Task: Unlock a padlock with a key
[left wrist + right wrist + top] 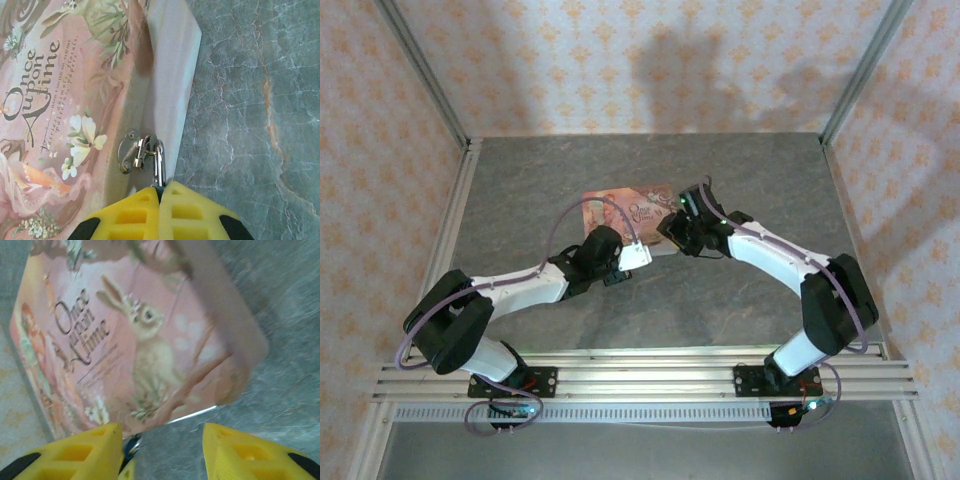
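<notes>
The padlock (159,167) hangs by its thin metal shackle from the hasp (127,151) on the side of the pink tin (60,100). My left gripper (161,187) is shut on its body, so just a dark sliver shows between the yellow fingers. In the right wrist view my right gripper (161,430) stands open over the table beside the tin (140,340), nothing between its fingers. The padlock (131,446) is a small blue shape by its left finger. From above, the left gripper (638,256) and the right gripper (672,228) meet at the tin's near edge. The key is hidden.
The pink tin (620,208) lies flat in the middle of the grey stone-patterned table (750,180). Patterned walls and metal posts close in the table at the back and sides. An aluminium rail (640,380) carries both arm bases at the near edge.
</notes>
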